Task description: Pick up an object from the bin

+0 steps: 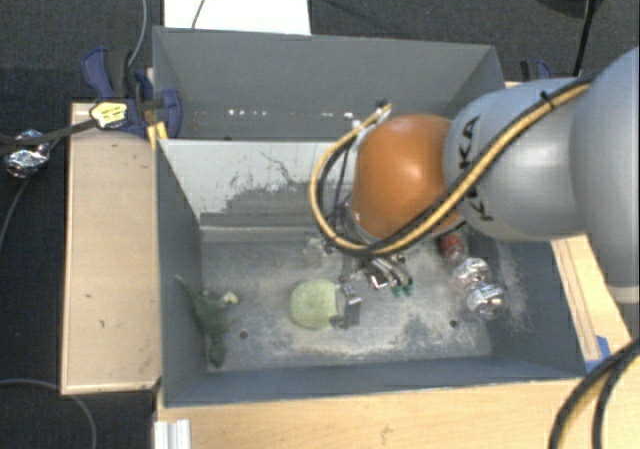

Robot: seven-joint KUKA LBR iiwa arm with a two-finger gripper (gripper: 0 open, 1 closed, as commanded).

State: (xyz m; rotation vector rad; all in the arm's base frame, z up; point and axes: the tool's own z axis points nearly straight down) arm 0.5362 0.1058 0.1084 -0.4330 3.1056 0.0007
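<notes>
My gripper reaches down under the orange wrist cover to the middle of the bin floor. Its tip stands right beside the right edge of a pale green, round, soft-looking lump; whether they touch I cannot tell. A dark green toy animal lies at the front left of the floor, well away from the gripper. To the gripper's right lies a clear, shiny crumpled thing.
A small reddish thing sits at the right back of the floor, partly under the arm. The arm and its cable loop cover the bin's right back part. Bare floor lies between the toy animal and the green lump.
</notes>
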